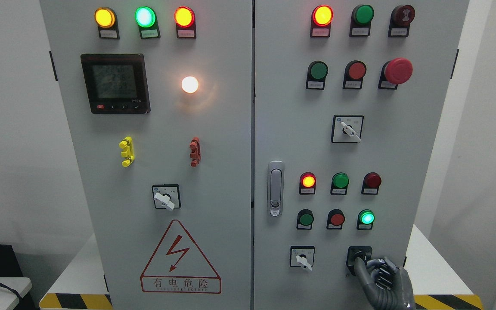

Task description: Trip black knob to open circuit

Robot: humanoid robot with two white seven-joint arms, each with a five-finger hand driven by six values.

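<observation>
The right robot hand (379, 271) rises from the bottom edge at the lower right of the grey cabinet door (407, 142), its fingers (362, 269) curled and pinching the black knob (358, 256), which sits at their tips, just above the palm. A white-handled selector switch (303, 259) lies near the hand's left, and a lit green lamp (366, 217) stands directly above the knob.

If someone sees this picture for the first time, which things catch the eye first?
The glowing white lamp on the left door, beside the dark meter display, draws the eye first. Next is the red warning triangle at lower left. At lower right, the right hand has its fingers at the black knob.
</observation>
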